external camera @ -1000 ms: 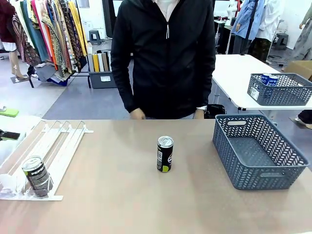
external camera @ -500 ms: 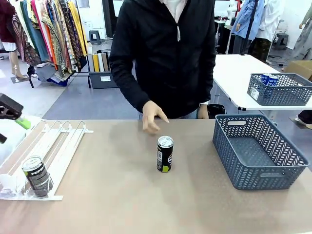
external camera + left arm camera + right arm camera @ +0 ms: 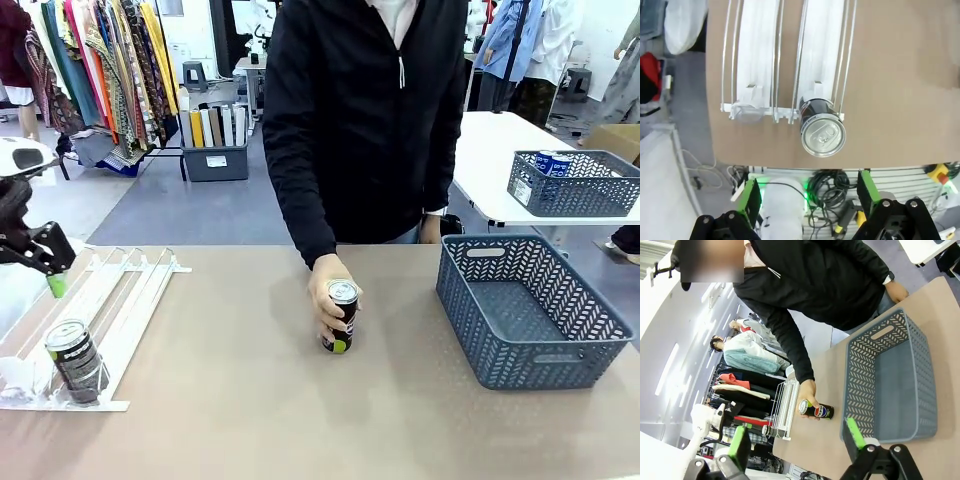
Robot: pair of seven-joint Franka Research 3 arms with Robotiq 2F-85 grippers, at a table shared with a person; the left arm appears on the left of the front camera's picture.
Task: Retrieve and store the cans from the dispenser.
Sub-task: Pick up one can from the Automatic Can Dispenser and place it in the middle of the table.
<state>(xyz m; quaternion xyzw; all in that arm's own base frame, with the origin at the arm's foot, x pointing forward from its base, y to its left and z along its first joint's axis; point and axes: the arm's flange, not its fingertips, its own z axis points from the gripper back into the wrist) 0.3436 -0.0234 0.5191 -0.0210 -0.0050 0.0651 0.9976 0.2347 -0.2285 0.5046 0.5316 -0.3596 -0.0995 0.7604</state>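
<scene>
While the person's hand point(image 3: 325, 296) clasps the centre can point(image 3: 339, 338) mid-table, entry: rack can point(image 3: 823, 134), upright at the low end of the dispenser point(image 3: 760, 60), 8 o'clock on the table point(image 3: 230, 400); left gripper point(image 3: 809, 186) spread empty overhead, best lowered square, pads point(image 3: 751, 197) straddling its body clear of the wire rails, basket point(image 3: 470, 300) at 3 o'clock.

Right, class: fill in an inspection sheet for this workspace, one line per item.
Surface: tan table, bare between the things.
Job's things: white dispenser at the robot's left, one dark can at its low end; second dark can upright mid-table, a person's hand around it; grey basket at right, nothing seen inside.
Clutter: nothing seen.
Grippers: left gripper open, looking down at the dispenser's can; right gripper open, holding nothing.
Cables: black cables bundled below the table edge.
Surroundings: clothes rack; another table with a far basket of blue cans.
</scene>
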